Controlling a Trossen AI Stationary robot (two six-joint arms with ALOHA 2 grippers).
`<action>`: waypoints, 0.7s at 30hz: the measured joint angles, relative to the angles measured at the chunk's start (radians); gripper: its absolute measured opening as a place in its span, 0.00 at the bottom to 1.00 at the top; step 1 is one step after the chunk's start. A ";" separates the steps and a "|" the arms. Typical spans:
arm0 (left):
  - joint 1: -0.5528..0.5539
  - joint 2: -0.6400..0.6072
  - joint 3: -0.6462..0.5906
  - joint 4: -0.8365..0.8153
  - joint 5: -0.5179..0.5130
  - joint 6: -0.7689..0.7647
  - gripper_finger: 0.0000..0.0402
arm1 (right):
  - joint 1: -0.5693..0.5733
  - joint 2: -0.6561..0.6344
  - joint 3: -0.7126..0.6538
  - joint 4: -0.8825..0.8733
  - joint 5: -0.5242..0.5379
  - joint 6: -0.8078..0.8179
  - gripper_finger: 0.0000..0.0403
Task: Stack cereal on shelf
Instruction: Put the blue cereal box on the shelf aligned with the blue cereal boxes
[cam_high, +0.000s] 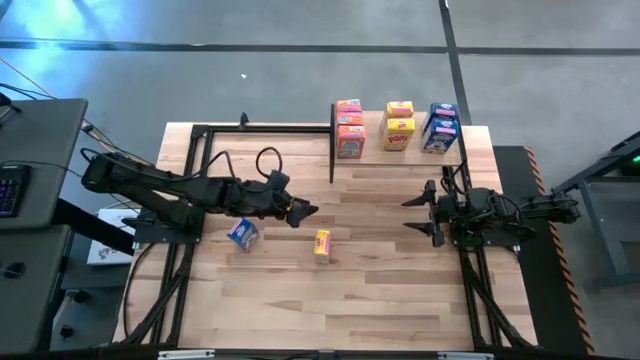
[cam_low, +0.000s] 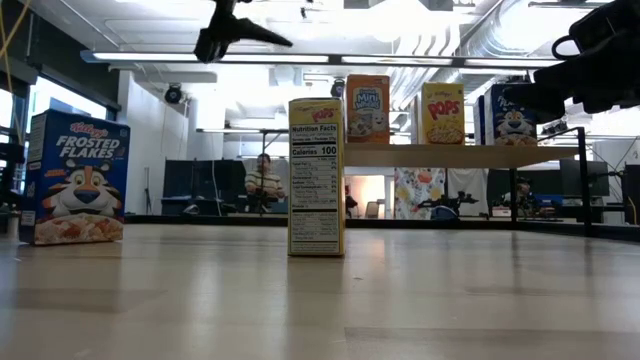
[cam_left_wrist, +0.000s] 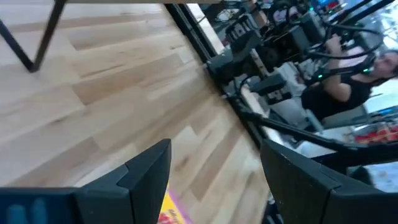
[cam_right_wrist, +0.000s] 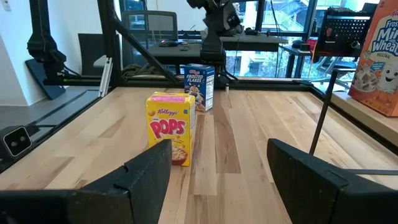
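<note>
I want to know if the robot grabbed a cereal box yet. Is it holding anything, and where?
Nothing is held. The left gripper hangs open above the table near the small yellow cardboard cereal box; the right gripper is open and empty too.

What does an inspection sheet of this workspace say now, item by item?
Surface: plank tabletop, bare wood in front.
Job's things: seven cereal boxes on the shelf; a blue cereal box and a yellow cereal box stand on the tabletop, apart.
Clutter: nothing seen.
Grippers: left gripper open, empty, above the table near the yellow box; right gripper open, empty, at the right side.
Cables: black cable loop on the left arm.
Surroundings: seated person behind the table; keyboard on a side desk.
</note>
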 joint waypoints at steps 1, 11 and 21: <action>-0.004 0.000 0.008 0.000 0.000 -0.004 0.60 | 0.000 0.000 0.000 0.000 0.000 -0.001 0.64; -0.028 0.008 0.152 -0.110 -0.001 -0.025 0.60 | 0.000 0.001 0.000 0.000 0.000 0.001 0.64; -0.065 0.030 0.298 -0.409 0.058 -0.099 0.60 | 0.000 0.005 0.000 0.000 -0.004 0.001 0.64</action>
